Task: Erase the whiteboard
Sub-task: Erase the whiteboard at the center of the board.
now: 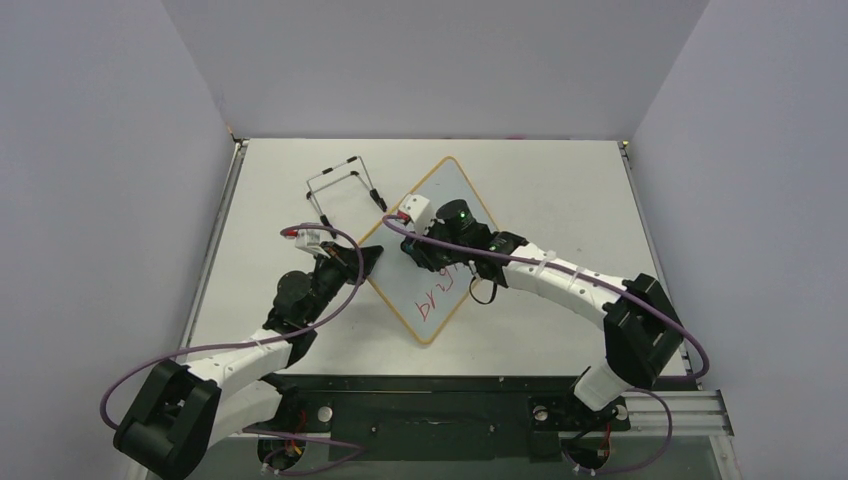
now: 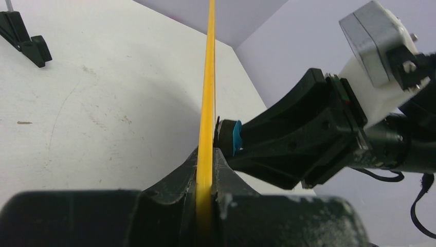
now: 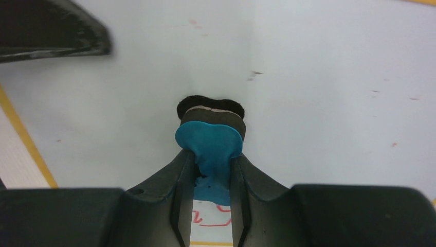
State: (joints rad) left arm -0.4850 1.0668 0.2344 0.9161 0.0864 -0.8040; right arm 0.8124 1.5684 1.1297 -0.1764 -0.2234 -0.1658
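A: Where is the whiteboard (image 1: 432, 305)?
B: Mid-table (image 1: 560, 180), turned cornerwise; the left gripper (image 2: 205, 154) clamps its yellow edge.
A: And the right gripper (image 3: 212, 154)?
B: It pinches a blue eraser (image 3: 208, 136) against the white face.

The flat, glossy white whiteboard (image 1: 420, 312) has a yellow frame, with red handwriting (image 1: 442, 292) toward its six o'clock corner. The small eraser block (image 3: 210, 138) is blue.
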